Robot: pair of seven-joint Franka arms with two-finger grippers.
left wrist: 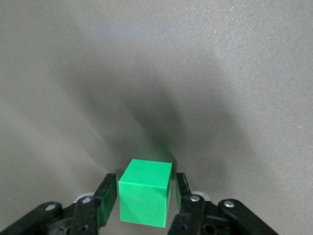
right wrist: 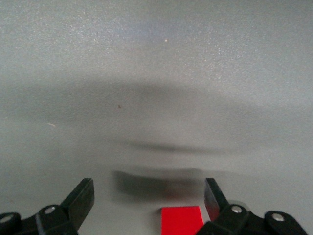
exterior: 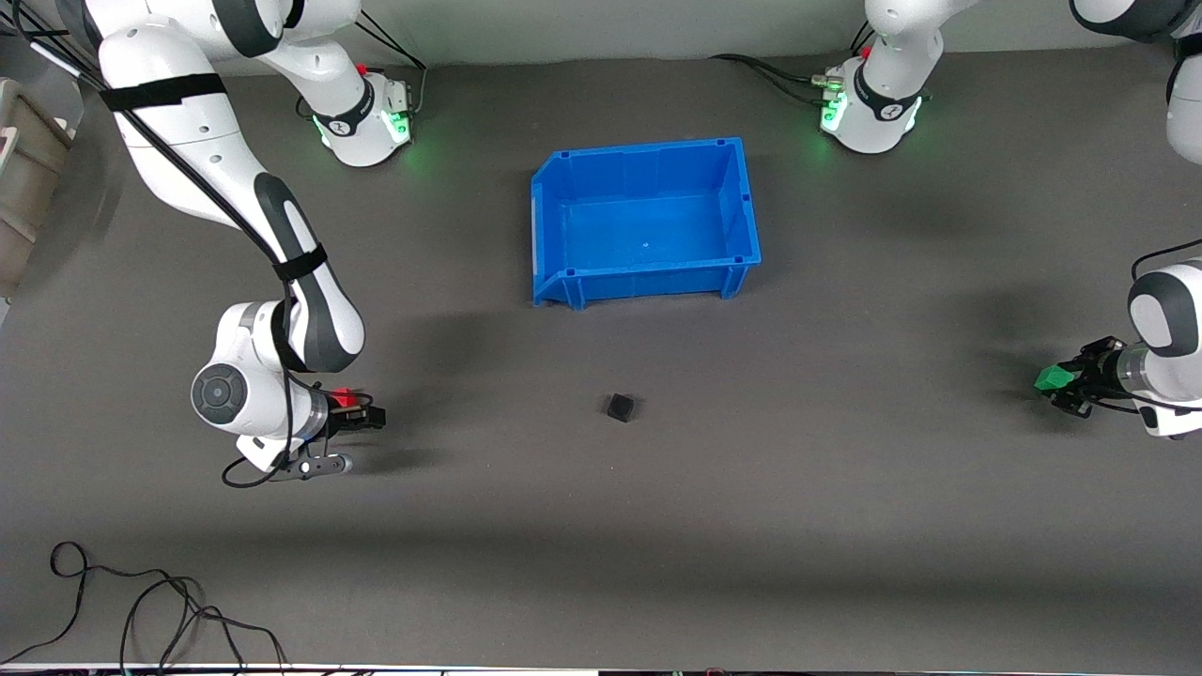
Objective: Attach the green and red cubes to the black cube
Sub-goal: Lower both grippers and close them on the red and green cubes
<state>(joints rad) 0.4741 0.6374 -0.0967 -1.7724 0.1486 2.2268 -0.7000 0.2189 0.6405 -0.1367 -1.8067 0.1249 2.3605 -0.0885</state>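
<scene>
The black cube (exterior: 619,407) sits alone on the dark table, nearer to the front camera than the blue bin. My left gripper (exterior: 1056,387) is low at the left arm's end of the table. Its fingers stand around the green cube (exterior: 1054,378), and the left wrist view shows the green cube (left wrist: 145,192) with a slim gap on each side inside the left gripper (left wrist: 146,182). My right gripper (exterior: 362,414) is low at the right arm's end, wide open around the red cube (exterior: 345,397). In the right wrist view the red cube (right wrist: 182,220) lies close to one finger of the right gripper (right wrist: 149,188).
An empty blue bin (exterior: 639,278) stands mid-table, nearer the robots' bases. Loose cables (exterior: 141,610) lie at the table's front corner on the right arm's end. A grey box (exterior: 28,178) stands off the table's edge there.
</scene>
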